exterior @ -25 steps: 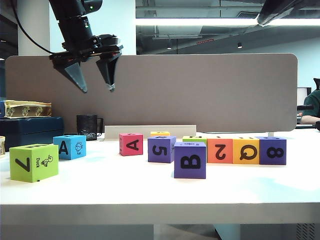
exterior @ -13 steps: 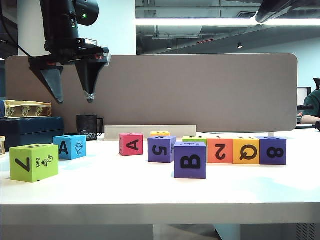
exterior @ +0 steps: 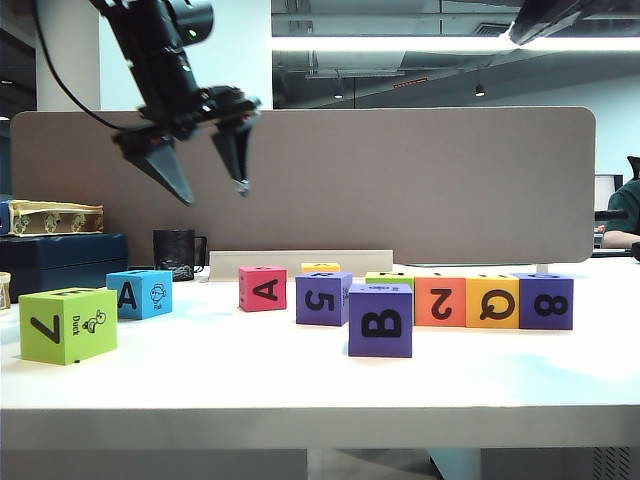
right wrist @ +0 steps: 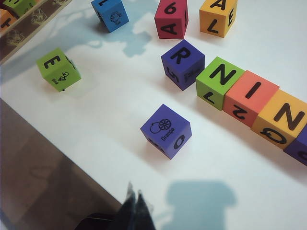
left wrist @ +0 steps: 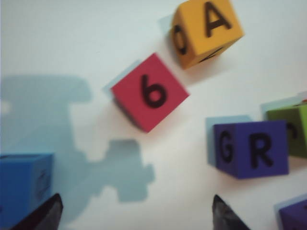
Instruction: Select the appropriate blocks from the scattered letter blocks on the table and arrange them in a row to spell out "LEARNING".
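- Exterior view, far left: a lime green block (exterior: 67, 324) marked 7 with a small duck drawing sits near the front edge of the table (exterior: 320, 400); behind it a blue block (exterior: 139, 293) shows an A, its other faces too small to read.
- Above these, the left gripper (exterior: 210, 180) hangs high in front of the grey partition (exterior: 400, 180), fingers spread wide and empty; its arm is cut off at the top edge.
- Middle: a red block (exterior: 262, 288) with a sideways A, then a purple block (exterior: 322, 298) marked 5. A yellow block (exterior: 320, 267) behind them shows only its top edge.
- A purple B cube (exterior: 380, 320) stands nearer the camera and hides most of a green block (exterior: 390, 278).
- Right: orange (exterior: 440, 301), yellow (exterior: 492, 301) and purple (exterior: 545, 301) blocks stand in a touching row, showing 2, Q and 8.
- Left wrist view: only the two fingertips (left wrist: 225, 218) show, well apart, over the table; the blue block (left wrist: 24, 184) is cut off.
- Right wrist view: the right gripper (right wrist: 134, 206) shows dark tips pressed together, holding nothing, over the table's edge; in the exterior view that arm is almost wholly out of frame.
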Robot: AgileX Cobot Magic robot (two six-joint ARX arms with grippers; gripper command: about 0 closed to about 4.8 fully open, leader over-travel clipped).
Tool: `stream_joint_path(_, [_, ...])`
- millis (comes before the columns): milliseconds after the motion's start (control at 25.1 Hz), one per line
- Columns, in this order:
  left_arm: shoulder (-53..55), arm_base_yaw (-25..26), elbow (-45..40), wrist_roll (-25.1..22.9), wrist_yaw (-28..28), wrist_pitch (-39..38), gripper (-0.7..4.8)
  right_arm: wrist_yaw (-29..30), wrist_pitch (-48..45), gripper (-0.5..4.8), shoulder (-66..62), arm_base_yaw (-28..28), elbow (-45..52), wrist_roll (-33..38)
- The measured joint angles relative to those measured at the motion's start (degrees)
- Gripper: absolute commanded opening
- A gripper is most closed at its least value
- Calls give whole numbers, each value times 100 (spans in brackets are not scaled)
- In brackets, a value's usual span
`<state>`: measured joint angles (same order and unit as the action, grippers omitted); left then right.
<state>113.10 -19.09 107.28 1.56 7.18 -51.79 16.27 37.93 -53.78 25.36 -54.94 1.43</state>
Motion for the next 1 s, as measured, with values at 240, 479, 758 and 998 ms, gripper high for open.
stream_joint_path(240, [494, -535, 0, 170, 20, 1051, 317, -122, -4, -2, 0, -2, 0, -2])
stream_joint_path(479, [776, -769, 24, 321, -199, 2044, 317, -127, -240, -2, -48, -2, -2, -2])
stream_joint_path(758, [1200, -752, 26, 713, -334, 2889, 412, -125, -299, -2, -343, -2, -4, -2])
stream_joint_path(998, [1443, -754, 26, 1071, -428, 3329, 413, -116, -385, -2, -348, 0, -4, -2])
